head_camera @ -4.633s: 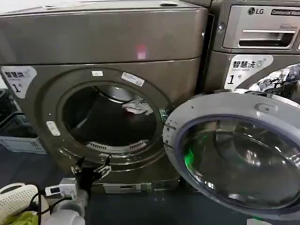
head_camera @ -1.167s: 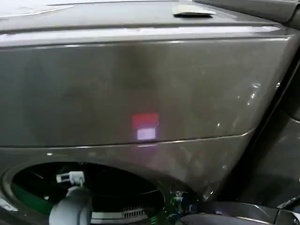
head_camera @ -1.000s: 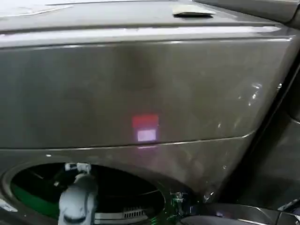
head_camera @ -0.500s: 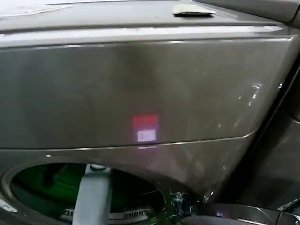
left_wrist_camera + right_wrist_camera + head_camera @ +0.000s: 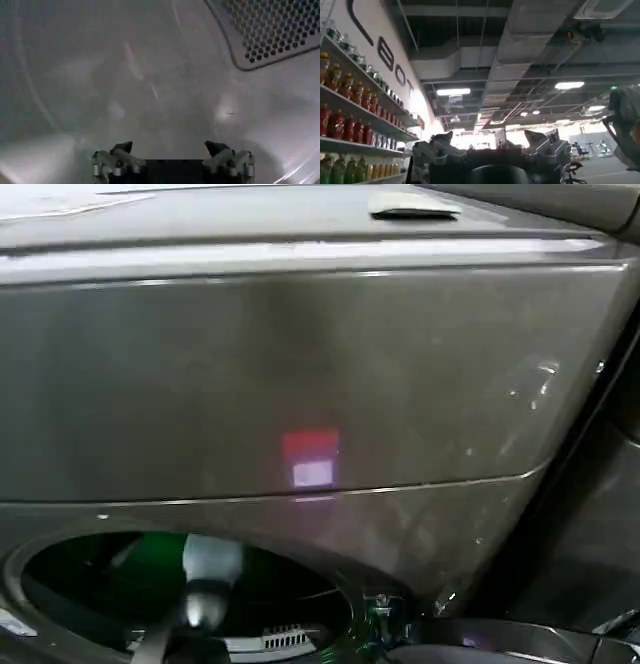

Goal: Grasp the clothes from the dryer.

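**Left arm reaching into the dryer drum**

At the left of the head view, the left arm (image 5: 205,584) goes through the round mouth of the dryer (image 5: 300,374) and into the dark drum, where a green glow lights the inside. The arm's grey body hides most of what lies beyond it in this view. Below it, at the lower lip of the opening, sits a pale slotted strip (image 5: 270,641). Farther right on the dryer's bronze-grey front is a small red and white patch of light (image 5: 311,458), and on the flat top near the right side lies a thin pale object (image 5: 412,204) (too flat and indistinct to identify). At the lower right corner the rim of the open door (image 5: 500,652) is just visible.

In the left wrist view, the left gripper (image 5: 170,148) is inside the drum with its two fingers spread wide apart and nothing between them. Ahead of it is the smooth grey drum wall, and off to one side a perforated panel (image 5: 270,30) with many small holes. The clothes cannot be made out in any view.

The right gripper (image 5: 490,142) is held away from the machine, pointing up toward a ceiling with ducts and strip lights; its fingers stand apart and hold nothing. Shelves of bottles (image 5: 350,130) line a wall beside it.
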